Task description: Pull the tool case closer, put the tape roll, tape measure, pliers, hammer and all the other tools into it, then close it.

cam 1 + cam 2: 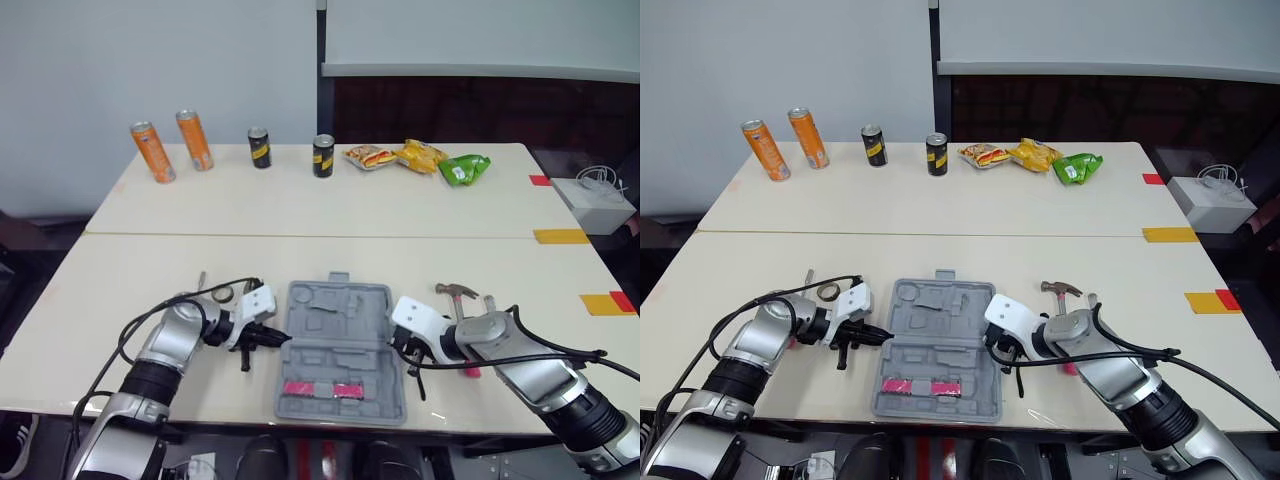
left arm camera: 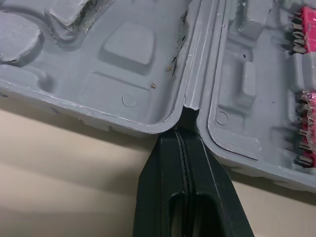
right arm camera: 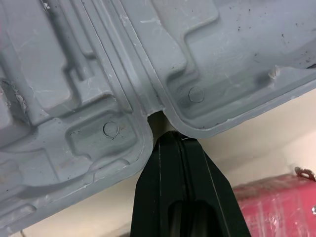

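The grey tool case [image 1: 340, 345] lies open near the table's front edge, with pink bit strips [image 1: 322, 389] in its near half. My left gripper [image 1: 283, 340] is shut, its tips in the hinge notch [image 2: 190, 106] on the case's left side. My right gripper [image 1: 400, 350] is also shut, its tips at the hinge notch [image 3: 155, 116] on the right side. A hammer [image 1: 457, 291] lies just right of the case, behind my right arm. A red-handled tool [image 1: 470, 370] shows under that arm. A tape roll [image 1: 222, 294] and a thin metal tool [image 1: 200, 281] lie behind my left arm.
Two orange cans [image 1: 152, 151] and two dark cans [image 1: 323, 155] stand at the far side. Snack bags [image 1: 420, 155] lie beside them. A white box [image 1: 597, 203] sits off the table's right. Coloured tape marks [image 1: 560, 236] line the right edge.
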`<control>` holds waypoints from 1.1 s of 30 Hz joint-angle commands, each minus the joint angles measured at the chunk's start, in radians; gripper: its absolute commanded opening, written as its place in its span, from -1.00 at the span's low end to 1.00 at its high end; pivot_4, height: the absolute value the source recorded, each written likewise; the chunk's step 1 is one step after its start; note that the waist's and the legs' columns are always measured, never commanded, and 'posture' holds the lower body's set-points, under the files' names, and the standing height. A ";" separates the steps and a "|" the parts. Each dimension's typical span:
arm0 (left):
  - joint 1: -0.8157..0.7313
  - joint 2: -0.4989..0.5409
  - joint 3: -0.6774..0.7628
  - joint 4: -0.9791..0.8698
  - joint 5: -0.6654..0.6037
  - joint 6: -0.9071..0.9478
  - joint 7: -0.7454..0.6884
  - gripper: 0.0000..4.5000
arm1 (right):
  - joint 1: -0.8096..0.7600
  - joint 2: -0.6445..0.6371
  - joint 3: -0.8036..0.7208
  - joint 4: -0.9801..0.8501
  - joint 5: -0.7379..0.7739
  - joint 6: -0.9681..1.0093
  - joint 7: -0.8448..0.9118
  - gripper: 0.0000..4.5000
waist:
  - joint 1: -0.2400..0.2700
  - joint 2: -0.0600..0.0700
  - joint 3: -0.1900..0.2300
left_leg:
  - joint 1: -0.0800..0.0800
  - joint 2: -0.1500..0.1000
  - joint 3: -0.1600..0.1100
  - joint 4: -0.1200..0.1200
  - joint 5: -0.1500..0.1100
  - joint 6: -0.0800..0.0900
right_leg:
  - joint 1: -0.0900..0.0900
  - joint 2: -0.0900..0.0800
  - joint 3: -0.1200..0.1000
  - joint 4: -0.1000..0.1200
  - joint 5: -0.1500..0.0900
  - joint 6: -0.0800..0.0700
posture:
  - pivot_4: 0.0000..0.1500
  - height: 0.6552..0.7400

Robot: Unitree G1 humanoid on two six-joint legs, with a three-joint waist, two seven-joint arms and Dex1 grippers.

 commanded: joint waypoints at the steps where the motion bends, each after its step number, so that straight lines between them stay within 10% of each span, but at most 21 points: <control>1: 0.027 0.003 -0.013 -0.119 -0.048 0.040 0.018 -1.00 | 0.021 -0.007 -0.001 -0.057 0.002 -0.036 0.032 -0.99 | 0.000 0.000 0.000 | 0.000 0.000 0.000 0.000 0.000 0.000 | 0.000 0.000 0.000 0.000 0.000 0.000 | 1.00 1.00; 33: 0.178 0.080 -0.071 -0.319 -0.134 0.152 0.100 -1.00 | 0.115 -0.031 -0.020 -0.138 -0.010 -0.020 0.062 -0.99 | -0.019 0.001 -0.001 | 0.001 0.000 0.000 -0.002 0.000 0.000 | 0.001 0.001 0.000 -0.003 0.000 0.000 | 1.00 1.00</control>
